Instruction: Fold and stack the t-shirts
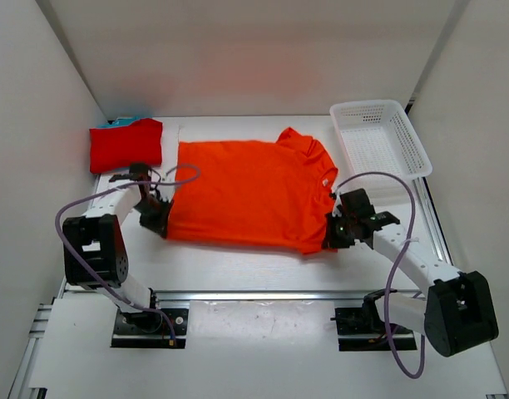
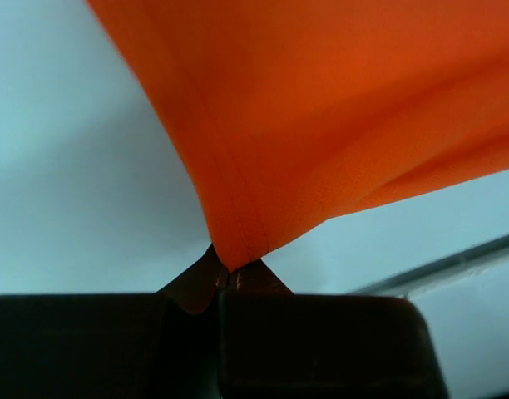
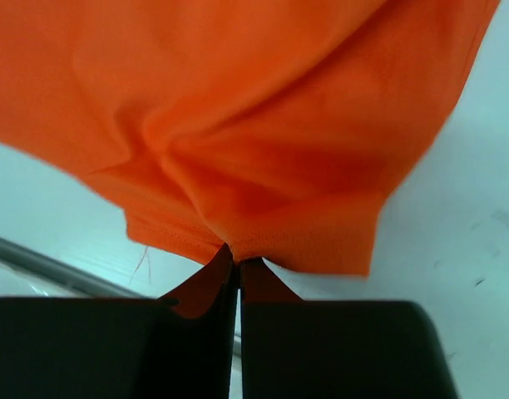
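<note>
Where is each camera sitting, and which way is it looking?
Top external: above and behind the arms, looking down on the table; both whole arms show, plus the orange t-shirt, folded red t-shirt and white mesh basket.
Left wrist: on the left arm, looking along the left end effector, shut on the orange t-shirt's corner.
Right wrist: on the right arm, looking along the right end effector, shut on its hem.
Shared: every view shows the orange t-shirt.
</note>
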{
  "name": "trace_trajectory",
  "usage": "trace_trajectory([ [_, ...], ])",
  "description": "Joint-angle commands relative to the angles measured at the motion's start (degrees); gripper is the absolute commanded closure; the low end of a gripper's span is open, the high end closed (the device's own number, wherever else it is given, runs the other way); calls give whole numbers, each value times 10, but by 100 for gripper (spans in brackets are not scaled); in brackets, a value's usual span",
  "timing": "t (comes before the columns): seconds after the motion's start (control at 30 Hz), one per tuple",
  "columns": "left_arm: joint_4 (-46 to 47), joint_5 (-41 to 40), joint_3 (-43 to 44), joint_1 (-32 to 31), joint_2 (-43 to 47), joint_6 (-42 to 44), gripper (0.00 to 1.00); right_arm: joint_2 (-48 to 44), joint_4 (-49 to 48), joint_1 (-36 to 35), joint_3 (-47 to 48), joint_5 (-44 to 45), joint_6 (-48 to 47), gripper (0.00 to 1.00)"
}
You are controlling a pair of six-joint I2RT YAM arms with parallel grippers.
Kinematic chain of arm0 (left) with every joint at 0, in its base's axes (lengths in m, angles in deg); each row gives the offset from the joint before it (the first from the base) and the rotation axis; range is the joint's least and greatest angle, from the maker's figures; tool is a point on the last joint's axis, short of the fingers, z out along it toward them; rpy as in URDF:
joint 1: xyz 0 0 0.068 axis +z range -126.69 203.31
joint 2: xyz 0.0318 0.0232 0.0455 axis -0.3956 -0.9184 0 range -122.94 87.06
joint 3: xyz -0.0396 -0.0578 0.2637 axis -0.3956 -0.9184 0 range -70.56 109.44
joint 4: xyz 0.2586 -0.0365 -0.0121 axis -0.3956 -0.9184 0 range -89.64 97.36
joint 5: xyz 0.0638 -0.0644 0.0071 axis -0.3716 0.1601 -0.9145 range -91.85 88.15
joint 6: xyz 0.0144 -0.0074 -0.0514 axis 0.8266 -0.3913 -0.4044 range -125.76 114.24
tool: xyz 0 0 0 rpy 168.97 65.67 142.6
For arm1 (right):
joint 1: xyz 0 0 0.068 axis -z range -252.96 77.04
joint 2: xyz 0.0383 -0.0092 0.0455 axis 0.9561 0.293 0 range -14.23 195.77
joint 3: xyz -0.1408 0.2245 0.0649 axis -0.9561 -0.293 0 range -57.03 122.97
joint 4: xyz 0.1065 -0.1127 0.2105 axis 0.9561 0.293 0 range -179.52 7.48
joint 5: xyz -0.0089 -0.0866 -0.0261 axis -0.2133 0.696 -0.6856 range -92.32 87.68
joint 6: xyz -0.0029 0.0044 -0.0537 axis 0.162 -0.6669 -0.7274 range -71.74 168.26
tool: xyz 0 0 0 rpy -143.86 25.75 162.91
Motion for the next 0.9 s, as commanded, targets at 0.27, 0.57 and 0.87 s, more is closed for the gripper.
trace_trajectory([
  [0.27,-9,-87,-86,17,48,27,100,38,-26,22,-4,-48,-26,100],
  [0.57,-24,-67,-36,40,27,-5,100,174,-11,10,131,-77,-98,100],
  [0.87,-17,-63,-3,45,4,-39,100,248,-6,1,230,-74,-118,100],
])
